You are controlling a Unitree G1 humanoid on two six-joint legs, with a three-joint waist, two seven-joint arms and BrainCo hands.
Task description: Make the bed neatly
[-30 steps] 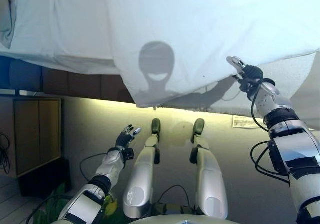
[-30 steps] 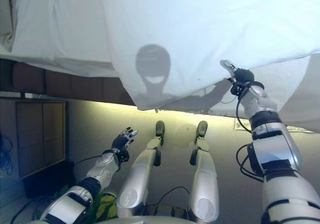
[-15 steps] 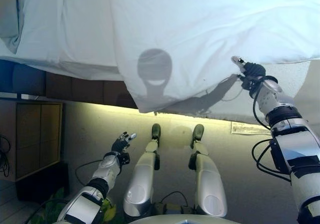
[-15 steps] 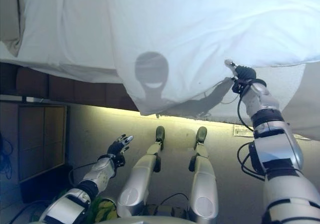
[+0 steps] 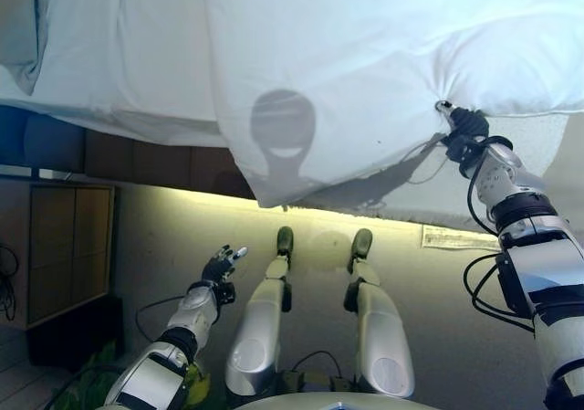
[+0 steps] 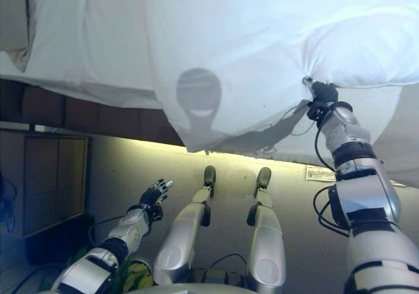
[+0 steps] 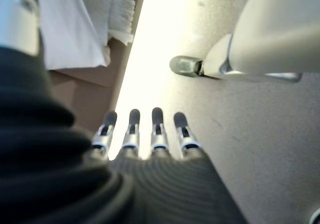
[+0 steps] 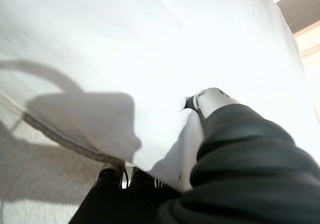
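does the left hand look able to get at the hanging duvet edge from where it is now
Probably not yet. The left hand hangs low over the floor, fingers straight, well short of the duvet edge. Nothing blocks it; the arm would have to rise. The right hand already pinches the duvet.

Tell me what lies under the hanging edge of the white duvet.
Under the white duvet shows a textured white fringed blanket and a dark bed base. The right hand grips its edge; fingers beneath are hidden. The left hand hangs low, open.
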